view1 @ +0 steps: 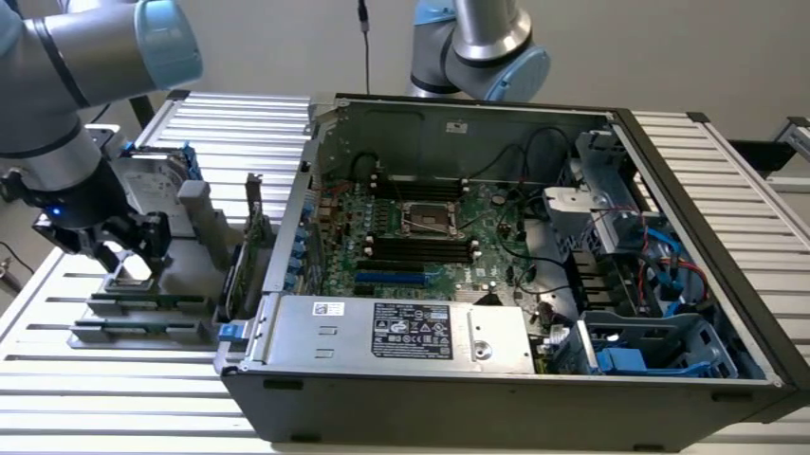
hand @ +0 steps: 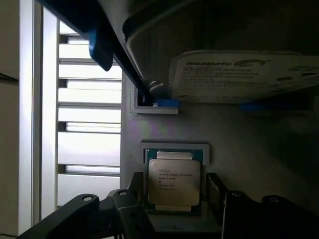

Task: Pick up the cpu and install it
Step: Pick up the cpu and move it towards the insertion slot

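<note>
**Pick step: open gripper straddles the cpu in its holder**

While the cpu [hand: 174, 181] lies flat in a recess of the grey parts holder [hand: 259, 149], on the exterior view's left, the gripper [view1: 127, 248] hangs low over it with jaws spread wide, holding nothing. In the wrist view there is a finger [hand: 122, 209] on each side of the chip, just beside its edges; contact can't be told.

Step in hand, as I judge it, is the pick, with the grasp not yet made. It calls for jaws square to the chip's sides and an even close, so the chip doesn't tilt in the recess.

The same holder carries a Seagate hard drive [hand: 244, 74] in a blue bracket [hand: 164, 103], plus what look like memory sticks [view1: 139, 306] at its near end.

Moving right, the open computer case [view1: 506, 123] holds the motherboard [view1: 484, 204]. Its cpu socket [view1: 428, 218] looks empty, so install is not done. The power supply [view1: 393, 330] sits along the case front, and a drive cage [view1: 639, 351] with blue parts is at far right.
</note>
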